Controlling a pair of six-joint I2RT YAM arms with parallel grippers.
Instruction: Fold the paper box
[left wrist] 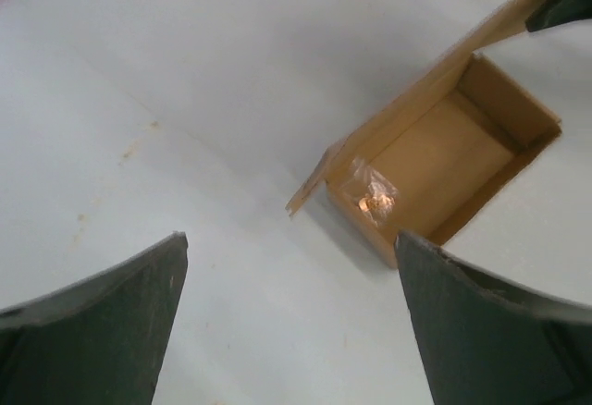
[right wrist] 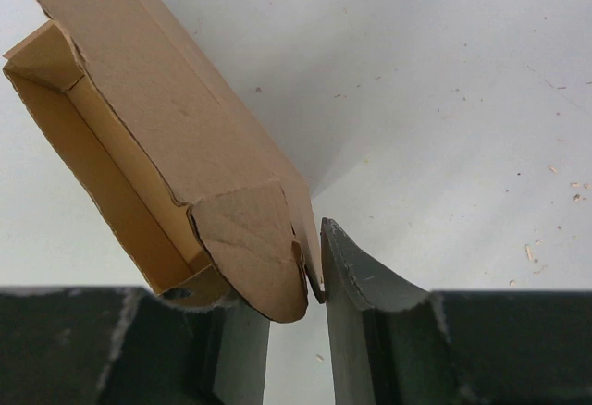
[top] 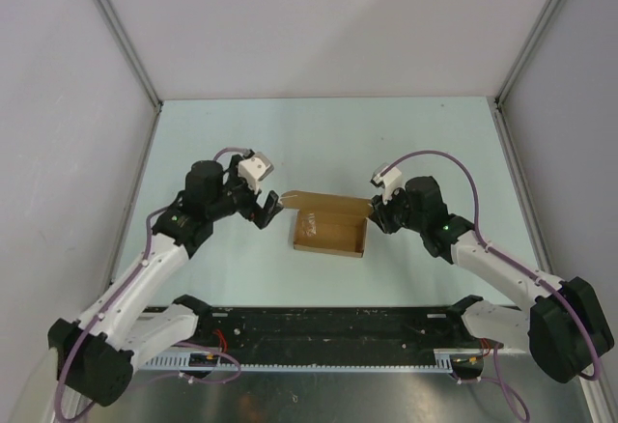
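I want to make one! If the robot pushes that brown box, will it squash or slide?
The paper box would probably slide easily: it looks empty and thin-walled, so likely light. Its lid flap is thin card with a curled corner, so it may bend where the right claw pinches it.

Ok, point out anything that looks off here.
The paper box isn't closed: its lid stands up, pinched by the right gripper, and a small side flap sticks outward. A shiny crinkled patch sits on an inner wall.
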